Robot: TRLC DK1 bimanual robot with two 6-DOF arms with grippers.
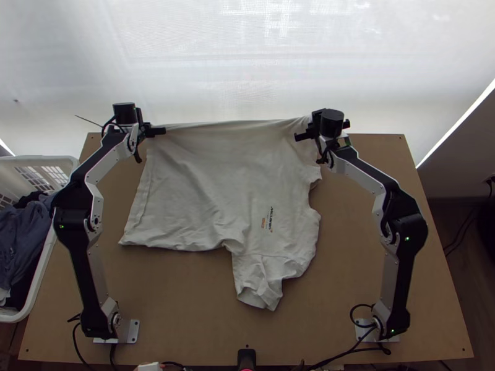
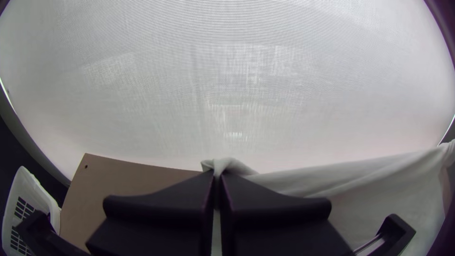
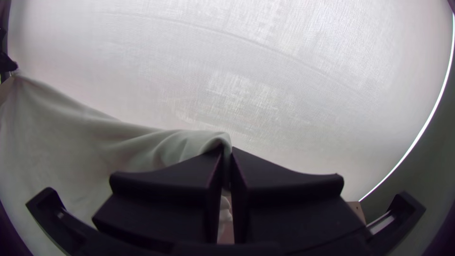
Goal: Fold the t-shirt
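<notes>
One T-shirt (image 1: 216, 179) held up between two grippers, one laundry basket (image 1: 42, 278) beside the table (image 1: 185, 309)

Top view: a single white plastic basket with slotted walls stands at the table's left side. Inside is a loose heap of clothes (image 1: 23, 232), mostly dark blue-grey, with a black piece and a bit of something pale; they overlap too much to count. Two arms work at the one wooden table, the left gripper (image 1: 148, 128) and the right gripper (image 1: 317, 122) both at its far edge. Between them, the far edge of the one off-white T-shirt is drawn nearly straight. The rest lies spread over the middle of the table, one sleeve (image 1: 260, 287) pointing to the near side, small print (image 1: 267, 219) on the cloth.

Left wrist view: the left gripper (image 2: 218, 174) is clenched on a bunched bit of the shirt's edge, which pokes up past its two fingertips. Part of the basket's slotted wall shows, along with one table corner.

Right wrist view: the right gripper (image 3: 227, 150) also has the shirt's edge pinched between its two fingers, a fold looping over the tips. From there the cloth runs in soft creases towards the other gripper. One pale sheet (image 3: 284, 95) hangs behind.
</notes>
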